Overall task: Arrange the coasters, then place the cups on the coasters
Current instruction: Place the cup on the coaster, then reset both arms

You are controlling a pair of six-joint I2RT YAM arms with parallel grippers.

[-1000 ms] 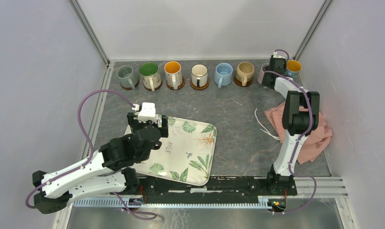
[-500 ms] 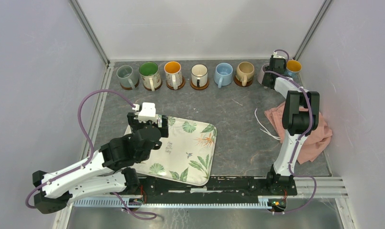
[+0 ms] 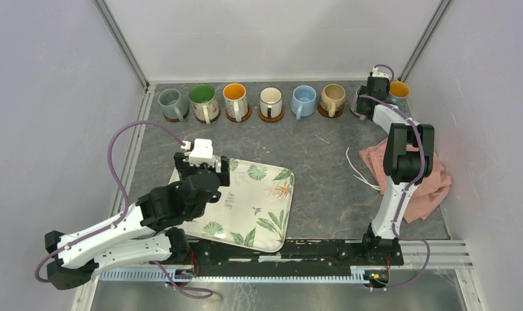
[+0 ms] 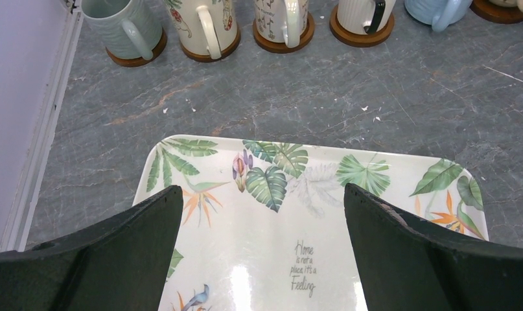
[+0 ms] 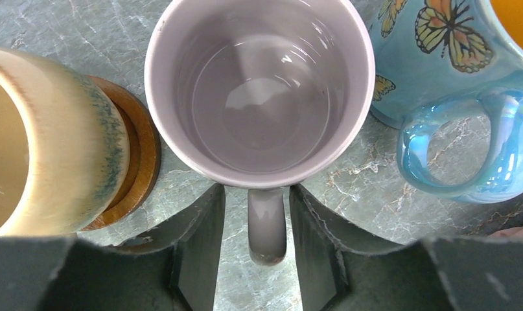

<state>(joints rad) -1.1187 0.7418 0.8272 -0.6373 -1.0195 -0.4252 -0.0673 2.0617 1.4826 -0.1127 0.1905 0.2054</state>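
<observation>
Nearest me, at lower left of the top view, my left end effector (image 4: 260, 193) hangs over the left end of the leaf-print tray (image 4: 310, 214). Its jaws are spread wide with nothing between them. At lower right, a pink cloth (image 3: 433, 184) lies crumpled on the grey counter (image 3: 323, 162) beside the right arm.

Along the top of that view stands the row of mugs. The grey-green mug (image 3: 171, 102), floral mug (image 3: 202, 100), orange-lined mug (image 3: 234, 99) and cream mug (image 3: 270, 100) sit on brown coasters (image 3: 239, 118). Next comes the light blue mug (image 3: 304, 99); it has no coaster.

At upper right, my right end effector (image 5: 256, 194) is parted narrowly. Its fingers (image 5: 200, 246) flank the handle (image 5: 267, 227) of the pale pink mug (image 5: 258, 97) with a slim gap each side, gripping nothing. That mug stands upright between the tan mug (image 5: 45, 142), on its wooden coaster (image 5: 139, 162), and the blue butterfly mug (image 5: 440, 58).
</observation>
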